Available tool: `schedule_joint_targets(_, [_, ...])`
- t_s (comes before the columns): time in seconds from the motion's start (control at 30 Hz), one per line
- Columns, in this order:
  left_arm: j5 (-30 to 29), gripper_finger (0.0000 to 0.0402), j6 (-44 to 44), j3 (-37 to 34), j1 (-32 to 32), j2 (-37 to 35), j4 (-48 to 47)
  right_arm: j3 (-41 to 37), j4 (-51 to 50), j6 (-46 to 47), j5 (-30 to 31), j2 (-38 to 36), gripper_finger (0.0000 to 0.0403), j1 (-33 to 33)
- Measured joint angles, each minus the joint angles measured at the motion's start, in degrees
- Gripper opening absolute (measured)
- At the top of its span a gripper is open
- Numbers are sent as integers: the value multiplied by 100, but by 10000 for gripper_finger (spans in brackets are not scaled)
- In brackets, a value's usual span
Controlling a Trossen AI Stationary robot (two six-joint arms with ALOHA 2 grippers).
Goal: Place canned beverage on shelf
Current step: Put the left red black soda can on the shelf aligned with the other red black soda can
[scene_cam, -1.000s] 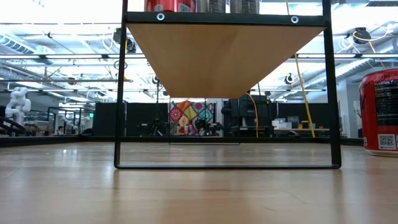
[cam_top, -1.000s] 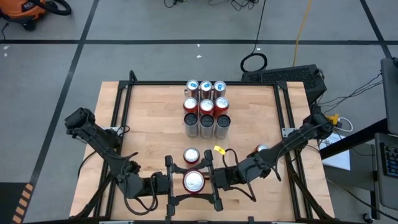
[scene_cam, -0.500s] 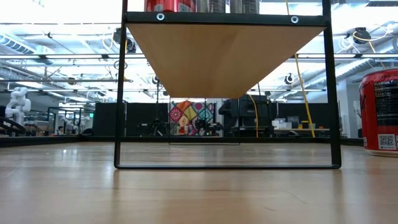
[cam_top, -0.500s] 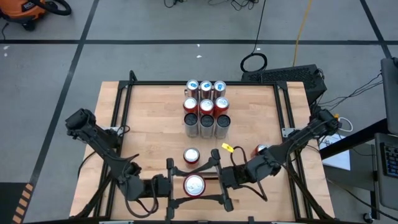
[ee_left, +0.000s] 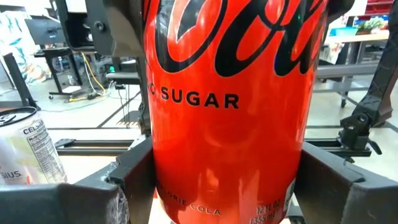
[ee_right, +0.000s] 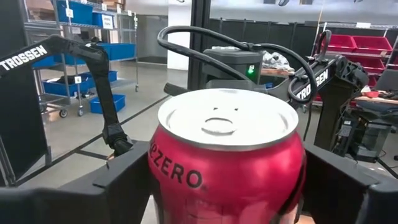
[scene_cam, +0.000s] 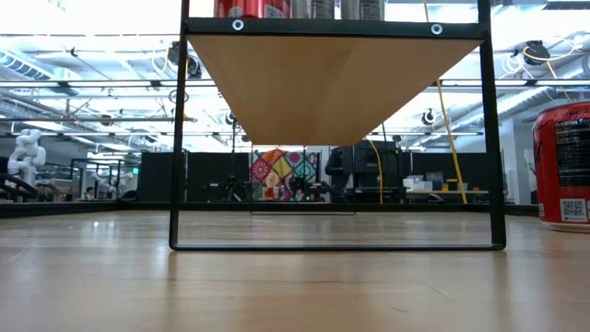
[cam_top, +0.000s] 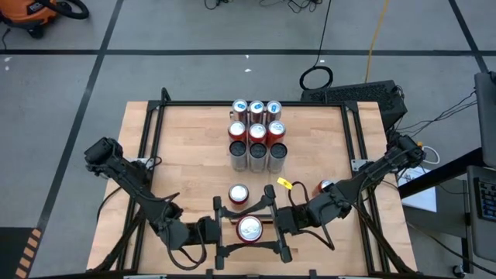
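Observation:
A red cola can stands upright between both grippers near the table's near edge. My left gripper reaches in level from the left and is shut on it. My right gripper comes level from the right, open, with a finger on each side of the can's upper part. The shelf is a pale wood panel in a black frame, seen from below. Several cans stand on it in rows. My left gripper pinches the can's side walls between its two fingers, low on the body. The fingers come level from the table's left. The can stays upright; its foot is cut off below the picture. My right gripper: I cannot tell whether its fingers touch the can.
Another can stands on the shelf just beyond the grippers. A red can stands by the right arm and shows in the low view. Bare tabletop lies to the left of the shelf cans.
My right gripper has drawn back a little toward the table's right edge and swung slightly. My left gripper has then carried the upright can a short way to the right, in between the right gripper's fingers.

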Motion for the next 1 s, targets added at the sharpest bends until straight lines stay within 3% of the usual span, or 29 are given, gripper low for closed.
schedule_joint_targets(0.37, [-37, 286, -14, 0, -2, 0, -6, 0, -72, -41, 20, 0, 264, 7])
schedule_joint_targets(0.5, [-35, 288, 2, 0, -2, -2, -8, 0, -92, -85, 57, 0, 260, 7])
schedule_joint_targets(0.63, [-38, 315, 1, 0, 3, -2, -24, 0, -265, -105, 108, -42, 265, 13])
schedule_joint_targets(0.83, [-92, 386, -19, 17, -74, -56, 101, -24, -962, -25, -8, -201, 262, 83])
schedule_joint_targets(1.0, [-100, 391, 56, 13, -249, -151, 69, -15, -1388, -17, -8, -293, 265, 198])
